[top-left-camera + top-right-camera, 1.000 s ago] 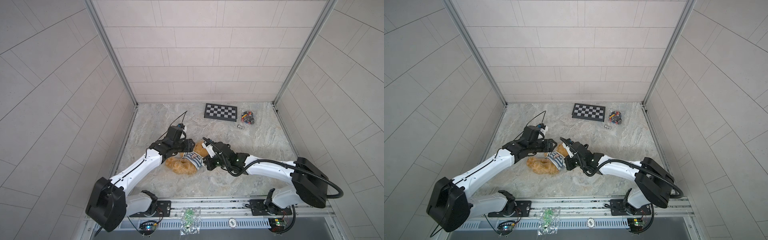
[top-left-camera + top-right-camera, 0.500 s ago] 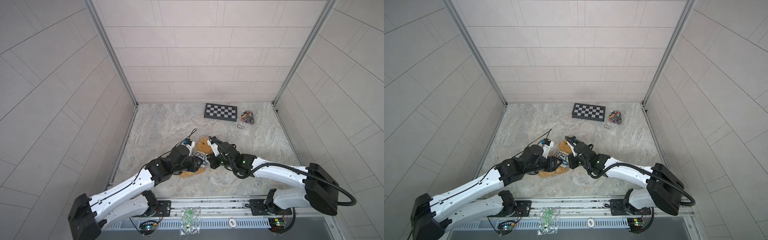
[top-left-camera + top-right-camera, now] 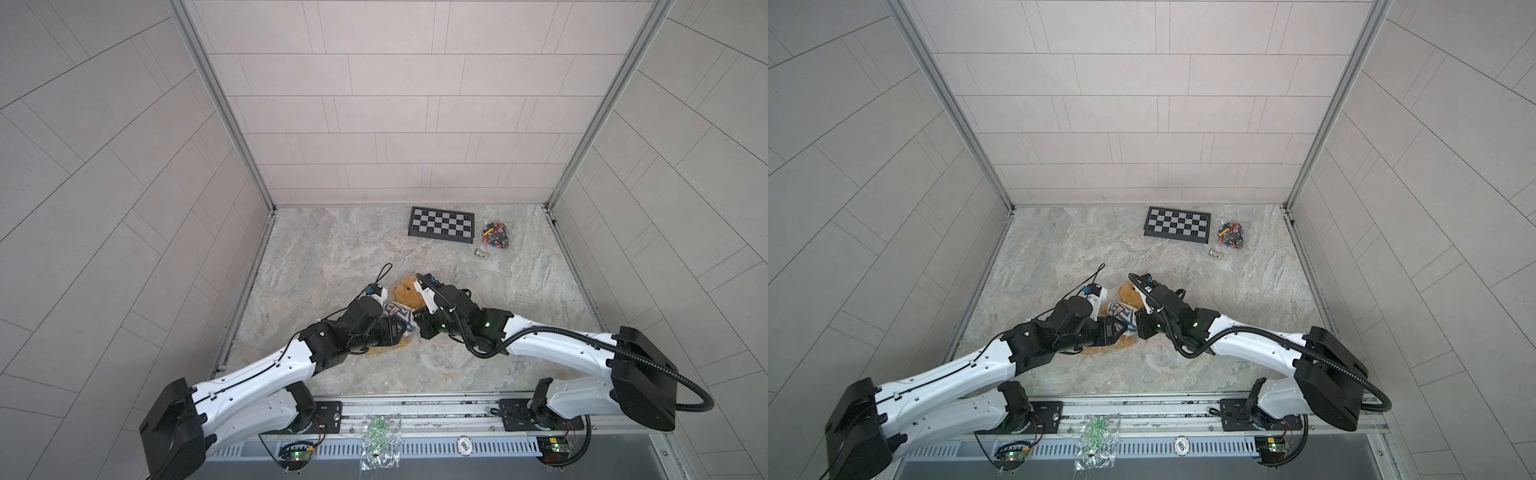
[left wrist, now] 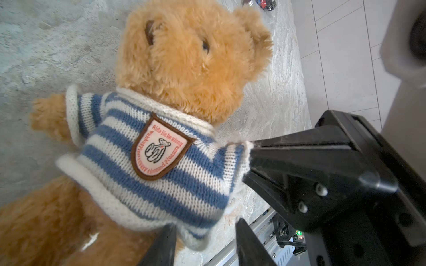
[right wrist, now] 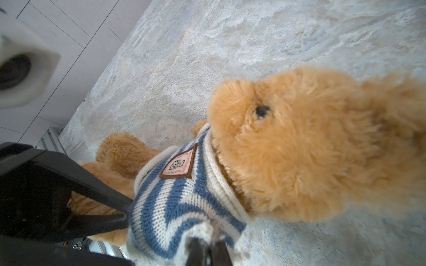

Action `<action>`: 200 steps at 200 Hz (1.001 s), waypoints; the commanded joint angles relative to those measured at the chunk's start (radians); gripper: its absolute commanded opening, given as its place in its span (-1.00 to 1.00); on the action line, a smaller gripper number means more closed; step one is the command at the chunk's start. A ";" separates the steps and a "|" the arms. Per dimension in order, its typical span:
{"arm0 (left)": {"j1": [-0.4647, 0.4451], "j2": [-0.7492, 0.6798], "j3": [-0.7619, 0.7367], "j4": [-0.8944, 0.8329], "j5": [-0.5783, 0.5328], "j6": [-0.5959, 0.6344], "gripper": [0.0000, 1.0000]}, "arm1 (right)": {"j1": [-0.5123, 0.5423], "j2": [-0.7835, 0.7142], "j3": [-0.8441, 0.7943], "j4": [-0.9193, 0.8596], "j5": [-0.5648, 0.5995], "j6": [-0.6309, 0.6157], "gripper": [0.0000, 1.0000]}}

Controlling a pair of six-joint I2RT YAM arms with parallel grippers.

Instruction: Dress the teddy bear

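Note:
The teddy bear lies on its back on the stone table, head toward the back wall. It wears the blue-and-white striped sweater, badge up. My right gripper is shut on the white cuff of one sleeve, stretching it sideways; its black fingers show in the left wrist view. My left gripper stands open at the sweater's lower hem. The hem corner hangs between the jaws against one finger, with a gap to the other. The bear's other arm pokes out of its sleeve.
A checkerboard lies at the back of the table, with a pile of small coloured parts and a small metal piece to its right. A bag of green bits sits on the front rail. Tiled walls enclose three sides.
My left arm swung from the bear's far left side round to its front, bringing the gripper to the sweater's hem with narrower jaws. The right gripper kept its hold on the sleeve.

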 commanded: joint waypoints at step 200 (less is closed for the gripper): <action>0.084 -0.061 -0.100 0.029 -0.049 0.003 -1.00 | 0.017 -0.119 -0.081 -0.007 0.080 -0.007 -0.75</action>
